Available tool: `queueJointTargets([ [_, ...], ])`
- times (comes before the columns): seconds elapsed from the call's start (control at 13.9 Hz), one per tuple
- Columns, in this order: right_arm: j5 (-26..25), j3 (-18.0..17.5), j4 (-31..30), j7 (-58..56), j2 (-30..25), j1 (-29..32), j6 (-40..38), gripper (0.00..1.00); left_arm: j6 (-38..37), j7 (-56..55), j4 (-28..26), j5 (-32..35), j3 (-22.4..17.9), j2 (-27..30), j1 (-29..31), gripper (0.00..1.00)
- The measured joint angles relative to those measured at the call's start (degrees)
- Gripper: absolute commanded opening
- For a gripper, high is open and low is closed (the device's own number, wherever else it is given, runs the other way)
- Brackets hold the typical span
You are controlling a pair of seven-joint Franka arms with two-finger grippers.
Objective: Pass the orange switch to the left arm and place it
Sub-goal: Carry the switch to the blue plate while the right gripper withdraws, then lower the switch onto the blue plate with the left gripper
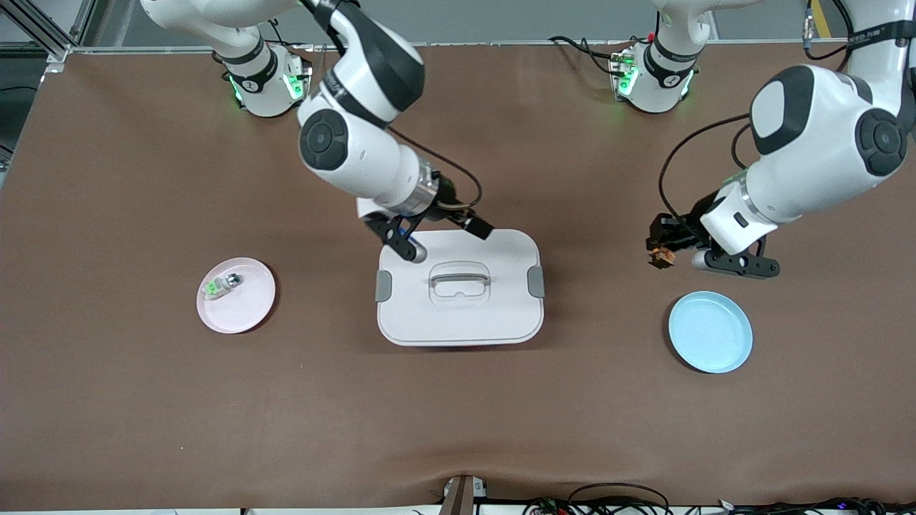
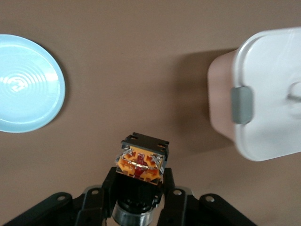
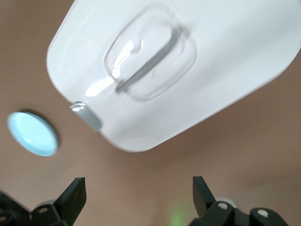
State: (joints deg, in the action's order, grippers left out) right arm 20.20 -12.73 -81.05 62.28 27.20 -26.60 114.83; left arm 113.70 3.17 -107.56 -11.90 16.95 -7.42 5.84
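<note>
You're getting bright, even overhead light on the brown desk (image 1: pixel 143 400). The box (image 1: pixel 458 315) is casting a soft shadow on the desk in the left wrist view. Glare is washing over its lid handle (image 3: pixel 149 55) in the right wrist view, which is blurring throughout. The blue plate (image 2: pixel 23 89) is showing a faint sheen.
</note>
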Motion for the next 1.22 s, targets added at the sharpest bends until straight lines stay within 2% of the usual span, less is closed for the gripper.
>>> queueJointTargets([
  [0.22, -6.1, 0.2, 0.3, -16.2, -0.8, 5.3, -6.9, 1.00, 0.0, 11.3, 0.0, 5.1, 0.0, -3.1, 1.9, 0.00],
  [0.5, -11.3, 0.5, 0.4, -35.0, -3.1, 14.9, -13.7, 1.00, 0.4, 21.7, 0.2, 15.5, 0.1, -6.8, 2.3, 0.00],
  [0.72, -15.1, 0.6, 0.5, -46.0, -4.6, 22.5, -16.7, 1.00, 2.2, 29.3, 0.3, 20.2, 0.1, -8.6, 2.5, 0.00],
  [0.93, -18.4, 0.6, 0.5, -51.6, -5.6, 28.8, -17.9, 1.00, 6.6, 40.4, 0.2, 22.9, 0.0, -11.8, 5.2, 0.00],
  [1.22, -23.3, 0.6, 0.5, -53.1, -6.4, 34.1, -18.4, 1.00, 14.3, 57.1, 0.2, 23.9, -0.1, -17.0, 9.7, 0.00],
])
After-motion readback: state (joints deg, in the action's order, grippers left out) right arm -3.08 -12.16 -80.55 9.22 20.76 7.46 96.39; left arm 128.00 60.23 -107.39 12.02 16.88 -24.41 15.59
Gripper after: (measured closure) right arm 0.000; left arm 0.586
